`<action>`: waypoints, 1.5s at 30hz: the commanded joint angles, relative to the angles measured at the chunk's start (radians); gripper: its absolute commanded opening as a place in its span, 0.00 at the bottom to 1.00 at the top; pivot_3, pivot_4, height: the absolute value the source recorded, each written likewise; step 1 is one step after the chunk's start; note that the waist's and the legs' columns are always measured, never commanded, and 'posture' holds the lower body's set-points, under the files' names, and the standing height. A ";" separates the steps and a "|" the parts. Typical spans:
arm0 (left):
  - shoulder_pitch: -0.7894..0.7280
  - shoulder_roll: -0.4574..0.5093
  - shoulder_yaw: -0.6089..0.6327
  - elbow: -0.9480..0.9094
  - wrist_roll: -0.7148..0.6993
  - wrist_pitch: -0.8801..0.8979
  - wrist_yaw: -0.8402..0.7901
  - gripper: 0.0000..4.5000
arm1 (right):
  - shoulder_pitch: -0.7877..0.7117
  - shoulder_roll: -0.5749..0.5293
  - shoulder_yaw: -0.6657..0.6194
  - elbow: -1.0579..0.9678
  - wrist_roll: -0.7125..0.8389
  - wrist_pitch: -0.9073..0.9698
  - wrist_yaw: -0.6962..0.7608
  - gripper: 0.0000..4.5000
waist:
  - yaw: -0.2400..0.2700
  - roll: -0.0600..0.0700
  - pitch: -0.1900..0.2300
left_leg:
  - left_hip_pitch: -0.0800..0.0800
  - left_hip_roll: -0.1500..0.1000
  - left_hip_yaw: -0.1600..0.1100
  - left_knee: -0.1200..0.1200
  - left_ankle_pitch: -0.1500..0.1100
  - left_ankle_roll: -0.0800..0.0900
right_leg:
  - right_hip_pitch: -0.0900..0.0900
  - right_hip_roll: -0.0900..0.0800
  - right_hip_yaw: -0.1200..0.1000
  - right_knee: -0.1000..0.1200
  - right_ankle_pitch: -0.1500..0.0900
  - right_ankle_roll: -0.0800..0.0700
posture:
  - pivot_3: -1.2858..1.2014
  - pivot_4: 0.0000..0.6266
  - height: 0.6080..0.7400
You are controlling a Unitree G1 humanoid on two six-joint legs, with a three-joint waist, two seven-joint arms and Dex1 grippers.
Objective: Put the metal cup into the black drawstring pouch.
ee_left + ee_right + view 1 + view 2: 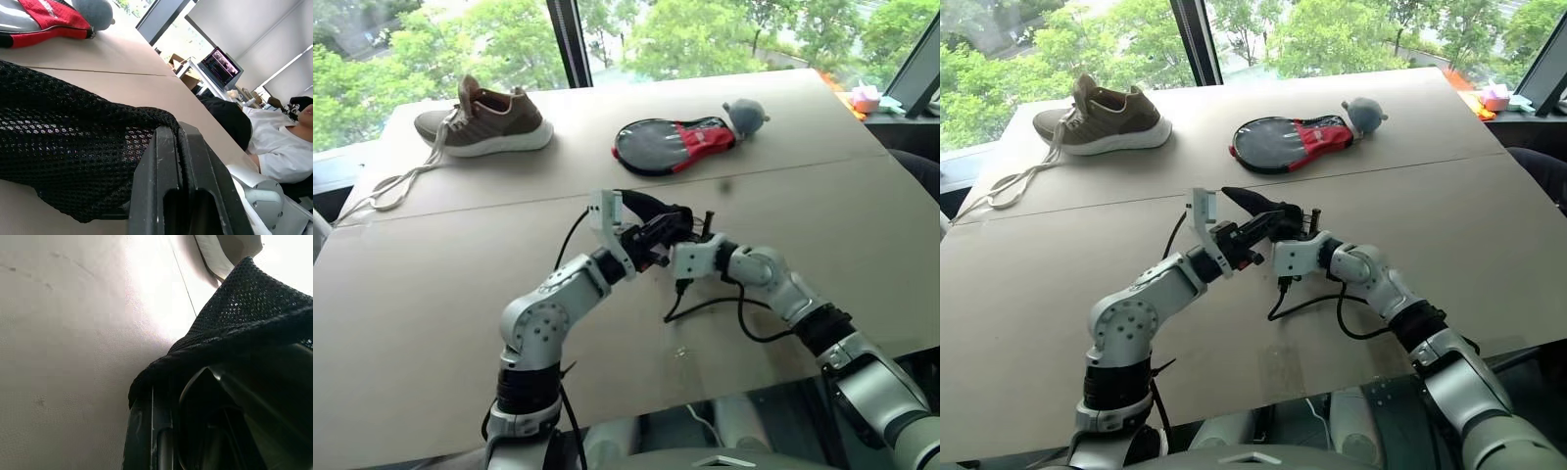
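The black drawstring pouch [651,211], a soft black mesh bag, hangs over the middle of the brown table [431,294] between my two grippers. My left gripper [644,241] comes in from the left and is shut on the pouch's fabric; in the left wrist view the mesh [73,156] spreads out from its closed fingers [166,186]. From the right, my right gripper [681,235] meets it, shut on the pouch's other side, and the pouch's mesh [254,308] drapes over its fingers [146,431]. The metal cup is hidden.
A brown sneaker [494,122] with a long loose lace [391,186] lies at the table's far left. An oval black-and-red case [671,145] and a grey plush ball [744,115] lie at the far middle. Black cables [705,304] hang under my right arm. A seated person [279,147] is off to the side.
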 commanded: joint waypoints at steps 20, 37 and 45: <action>-0.067 0.019 0.122 0.149 0.071 -0.149 0.023 0.00 | 0.273 0.104 -0.336 -0.666 0.851 0.804 0.272 0.60 | 0.006 0.000 0.000 | 0.000 0.000 -0.001 0.000 0.000 0.000 | 0.000 0.000 -0.001 0.000 0.000 0.000 | 0.52 0.24 1.00; -0.044 0.072 0.156 0.092 0.039 -0.114 0.018 0.00 | 0.098 -0.020 -0.229 -0.248 0.386 0.442 0.104 0.60 | -0.001 0.000 0.000 | 0.000 -0.001 0.001 0.000 0.000 0.000 | 0.000 0.000 0.000 0.000 0.000 0.000 | 0.52 0.24 1.00; 0.113 0.199 0.164 -0.023 0.075 -0.107 0.004 0.00 | 0.039 0.092 -0.338 -0.205 0.483 0.555 0.048 0.60 | 0.002 0.000 0.000 | -0.001 0.000 0.000 -0.001 0.000 0.000 | -0.001 0.000 -0.001 -0.002 0.000 0.000 | 0.52 0.24 1.00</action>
